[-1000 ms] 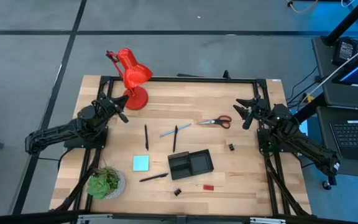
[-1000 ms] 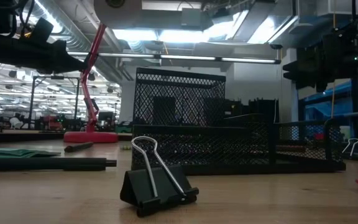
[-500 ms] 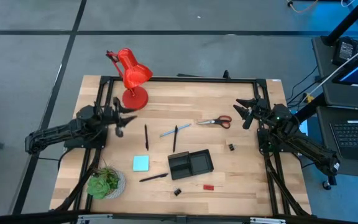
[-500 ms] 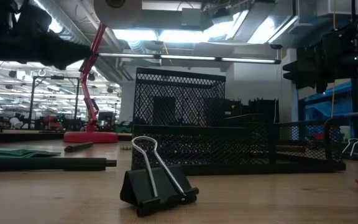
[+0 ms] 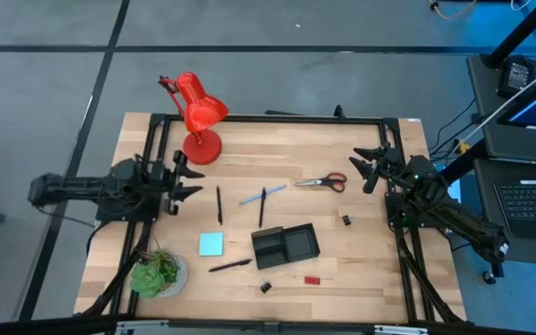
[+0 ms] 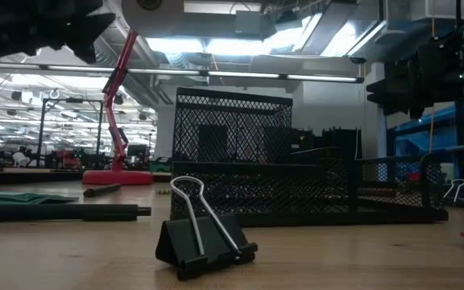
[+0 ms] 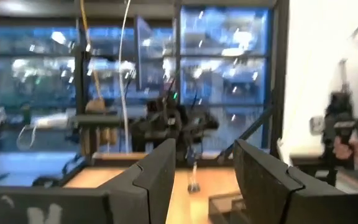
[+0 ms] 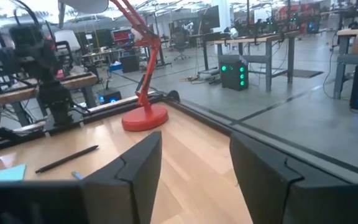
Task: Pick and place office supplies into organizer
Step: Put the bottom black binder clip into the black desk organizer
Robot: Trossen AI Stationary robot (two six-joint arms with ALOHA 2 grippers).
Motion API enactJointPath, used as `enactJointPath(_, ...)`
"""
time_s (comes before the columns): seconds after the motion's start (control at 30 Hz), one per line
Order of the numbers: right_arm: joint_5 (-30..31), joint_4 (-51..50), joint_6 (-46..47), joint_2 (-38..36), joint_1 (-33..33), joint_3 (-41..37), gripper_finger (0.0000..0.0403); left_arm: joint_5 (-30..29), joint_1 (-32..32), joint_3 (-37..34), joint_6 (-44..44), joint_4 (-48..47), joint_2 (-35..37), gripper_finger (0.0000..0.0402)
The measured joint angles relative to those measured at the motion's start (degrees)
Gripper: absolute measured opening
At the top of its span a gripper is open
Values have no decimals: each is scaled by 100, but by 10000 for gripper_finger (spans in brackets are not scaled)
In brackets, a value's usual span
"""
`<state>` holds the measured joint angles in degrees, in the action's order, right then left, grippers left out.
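One arm moves, nothing is picked yet.

Nothing lies in the organizer; it sits empty near the front middle of the table, and all supplies are around it. The left gripper has swung in the last second from pointing at the lamp to pointing across the table, toward the black pen just beside it; its fingers are spread apart and hold nothing. The right gripper has not moved; it waits at the right edge near the scissors, also spread and empty. The notepad, the blue pen, the clips and the red piece lie untouched. I think the left arm is lining up for its first pick, probably that near pen, so the task is only at its start.
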<state>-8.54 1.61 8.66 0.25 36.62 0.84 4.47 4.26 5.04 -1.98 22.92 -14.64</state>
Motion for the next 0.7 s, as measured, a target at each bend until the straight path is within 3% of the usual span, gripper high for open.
enactJointPath(0.43, 0, -2, -19, 1, 0, -1, 193, -356, -2016, 2435, 1280, -88, -4140, 157)
enactJointPath(0.57, 0, -2, -19, 1, 0, 0, 193, -936, -2518, 3282, 1472, -528, -5208, 157)
enactJointPath(0.7, 0, -2, -19, 1, 0, -1, 193, -1694, -2881, 4301, 1478, -1547, -6096, 157)
